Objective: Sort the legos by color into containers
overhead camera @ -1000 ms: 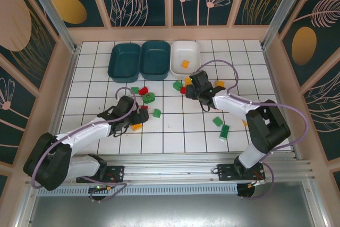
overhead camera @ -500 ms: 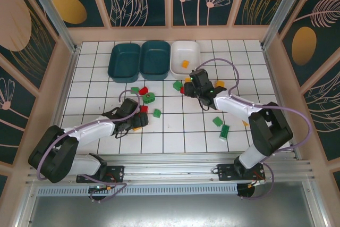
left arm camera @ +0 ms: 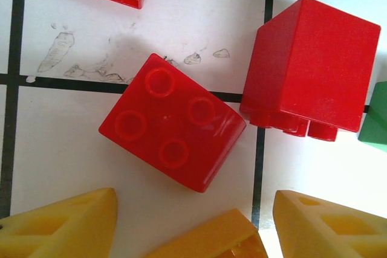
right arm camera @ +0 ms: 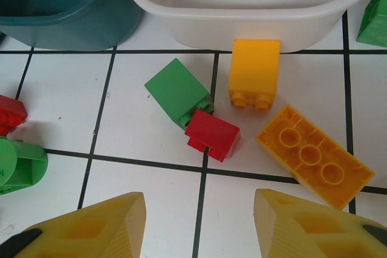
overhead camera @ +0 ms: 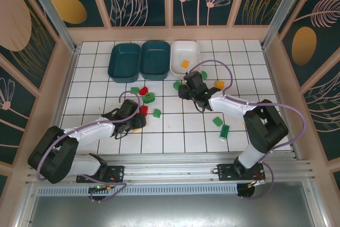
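Legos [overhead camera: 157,112] loose on tiles below containers [overhead camera: 124,62]; left gripper [left arm camera: 193,200], right gripper [right arm camera: 199,206] both spread, empty.
Red lego [left arm camera: 172,128] mid frame sits diagonal; pinch could twist it into neighbouring red brick [left arm camera: 311,70].

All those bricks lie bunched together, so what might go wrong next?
The left gripper hangs over a red brick with a second red brick right beside it; closing there might nudge that one aside. Ahead of the right gripper, a green brick and small red brick touch, so both might get grabbed and colours mixed.
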`<state>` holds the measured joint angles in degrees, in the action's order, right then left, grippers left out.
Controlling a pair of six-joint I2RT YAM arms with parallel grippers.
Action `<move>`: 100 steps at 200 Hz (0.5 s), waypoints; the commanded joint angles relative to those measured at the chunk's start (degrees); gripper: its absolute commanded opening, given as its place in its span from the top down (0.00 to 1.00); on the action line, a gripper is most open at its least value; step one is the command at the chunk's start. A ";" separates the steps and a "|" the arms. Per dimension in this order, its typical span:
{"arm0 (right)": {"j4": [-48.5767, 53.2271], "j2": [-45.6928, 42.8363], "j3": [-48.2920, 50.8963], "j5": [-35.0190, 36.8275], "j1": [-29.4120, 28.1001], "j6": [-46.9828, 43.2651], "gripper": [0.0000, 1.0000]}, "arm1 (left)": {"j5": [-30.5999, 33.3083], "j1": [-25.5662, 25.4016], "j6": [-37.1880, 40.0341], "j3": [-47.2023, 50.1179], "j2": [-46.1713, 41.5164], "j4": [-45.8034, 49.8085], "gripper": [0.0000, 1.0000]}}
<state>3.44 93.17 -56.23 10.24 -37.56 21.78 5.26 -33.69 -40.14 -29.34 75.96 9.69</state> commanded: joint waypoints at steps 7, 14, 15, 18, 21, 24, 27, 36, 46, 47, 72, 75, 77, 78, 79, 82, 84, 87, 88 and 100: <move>-1.26 -3.00 1.03 1.44 0.12 0.22 0.49 | -3.82 -2.55 -0.12 0.94 2.08 2.64 0.36; -1.32 -3.20 1.26 1.58 0.12 0.21 0.49 | -3.64 -2.82 0.02 0.86 2.74 2.91 0.37; -1.28 -3.27 1.28 1.65 0.16 0.20 0.49 | -3.61 -2.85 0.04 0.86 2.81 2.94 0.37; -1.35 -3.28 1.38 1.63 0.20 0.22 0.49 | -3.56 -3.00 0.11 0.82 3.06 3.00 0.38; -1.36 -3.34 1.40 1.67 0.21 0.20 0.49 | -3.53 -3.03 0.22 0.79 3.34 3.09 0.38; -1.35 -3.43 1.53 1.71 0.21 0.19 0.49 | -3.38 -3.16 0.26 0.69 3.58 3.20 0.39; -1.36 -3.56 1.50 1.76 0.25 0.24 0.49 | -3.19 -3.20 0.24 0.61 3.79 3.30 0.39; -1.45 -3.69 1.69 1.85 0.30 0.19 0.49 | -2.87 -3.31 0.33 0.48 4.14 3.48 0.40; -1.63 -4.06 1.95 1.89 0.42 0.19 0.49 | -2.71 -3.31 0.37 0.33 4.04 3.57 0.42; -1.61 -4.05 1.97 1.89 0.40 0.24 0.49 | -2.67 -3.31 0.44 0.33 4.03 3.58 0.43; -1.54 -4.93 2.33 2.07 0.50 0.19 0.49 | -1.94 -3.41 0.63 -0.74 2.81 4.82 0.47; -1.56 -5.04 2.35 2.13 0.55 0.19 0.49 | -1.85 -3.40 0.64 -0.85 2.61 5.00 0.47; -1.56 -5.13 2.44 2.17 0.56 0.19 0.49 | -1.84 -3.44 0.62 -0.93 2.46 5.12 0.47; -1.54 -5.20 2.44 2.20 0.56 0.19 0.49 | -1.79 -3.46 0.65 -1.04 2.36 5.18 0.47; -1.52 -5.28 2.48 2.22 0.56 0.19 0.49 | -1.76 -3.43 0.66 -1.05 2.31 5.26 0.48; -1.59 -5.36 2.52 2.24 0.57 0.19 0.49 | -1.68 -3.45 0.62 -1.23 2.08 5.45 0.48; -1.59 -5.43 2.59 2.33 0.56 0.19 0.49 | -1.73 -3.43 0.66 -1.28 1.88 5.50 0.48; -1.59 -5.52 2.65 2.45 0.56 0.19 0.49 | -1.66 -3.40 0.61 -1.37 1.64 5.59 0.48; -1.55 -5.58 2.68 2.43 0.56 0.19 0.49 | -1.66 -3.40 0.60 -1.39 1.55 5.64 0.48; -1.66 -6.04 3.08 2.50 0.82 0.10 0.49 | -1.74 -3.45 0.77 -1.88 0.52 6.10 0.49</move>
<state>2.79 89.67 -54.39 10.85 -37.43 21.78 8.16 -35.81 -39.46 -30.57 77.38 11.70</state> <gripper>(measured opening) 0.509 0.520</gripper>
